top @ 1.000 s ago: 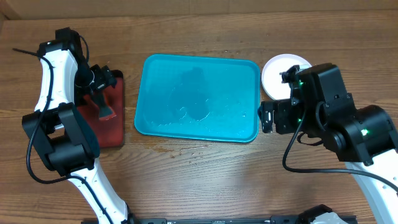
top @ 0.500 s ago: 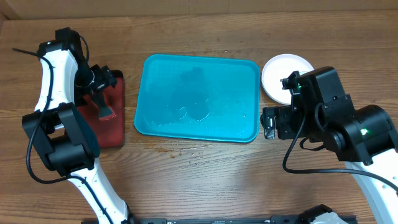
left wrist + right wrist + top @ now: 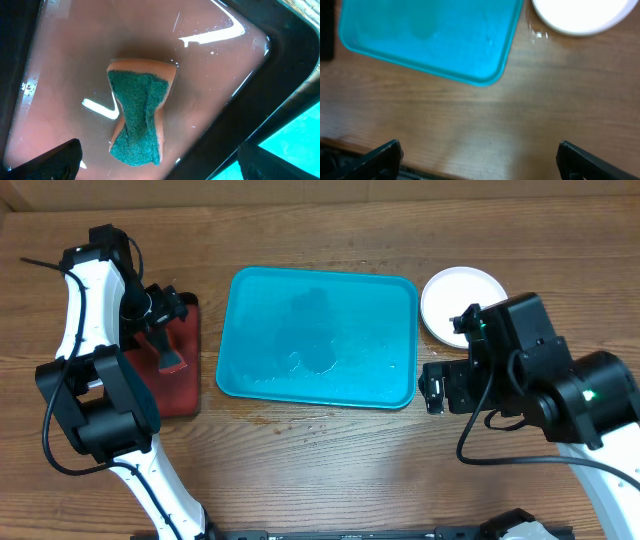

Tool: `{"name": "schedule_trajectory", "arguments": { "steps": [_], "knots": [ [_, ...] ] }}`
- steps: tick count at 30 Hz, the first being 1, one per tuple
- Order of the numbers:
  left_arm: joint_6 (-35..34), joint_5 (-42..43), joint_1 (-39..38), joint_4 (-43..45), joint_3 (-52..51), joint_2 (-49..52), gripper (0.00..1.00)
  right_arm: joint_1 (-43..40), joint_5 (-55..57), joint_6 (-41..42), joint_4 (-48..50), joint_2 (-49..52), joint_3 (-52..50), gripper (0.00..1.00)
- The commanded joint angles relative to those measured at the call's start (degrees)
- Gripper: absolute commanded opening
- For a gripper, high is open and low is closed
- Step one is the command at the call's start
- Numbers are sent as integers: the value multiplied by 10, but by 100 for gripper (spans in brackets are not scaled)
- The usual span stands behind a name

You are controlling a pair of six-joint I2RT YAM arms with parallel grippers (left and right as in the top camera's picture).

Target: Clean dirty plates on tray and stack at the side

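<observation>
Tray (image 3: 318, 340) seen bare | plate (image 3: 455, 295) set just right of tray, nearest right hand (image 3: 433, 383), held apart, empty | left hand (image 3: 165, 345) spread over sponge (image 3: 140, 117)

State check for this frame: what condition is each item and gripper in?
teal tray: no plates on it, wet film.
white plate: on the table right of the teal tray, no smears showing.
red tray: wet.
sponge: lying scrubber-side up in the red tray.
left gripper: open, above sponge.
right gripper: open, empty.
</observation>
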Motion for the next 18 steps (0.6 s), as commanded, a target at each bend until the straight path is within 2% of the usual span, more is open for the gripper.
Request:
{"name": "schedule_trajectory", "arguments": {
  "steps": [1,6,14,18],
  "knots": [
    [-2,4,1,-2,10,-17,100,-13,-7,-10,36,-54,-23,100],
    [-2,4,1,-2,10,-17,100,-67,-34,-9,123,-146,-110,100],
    [-2,4,1,-2,10,-17,100,-177,-101,-10,314,-351,-344,100],
    [-2,4,1,-1,10,-17,100,-196,-110,-10,411,-445,-462,100]
  ]
}}
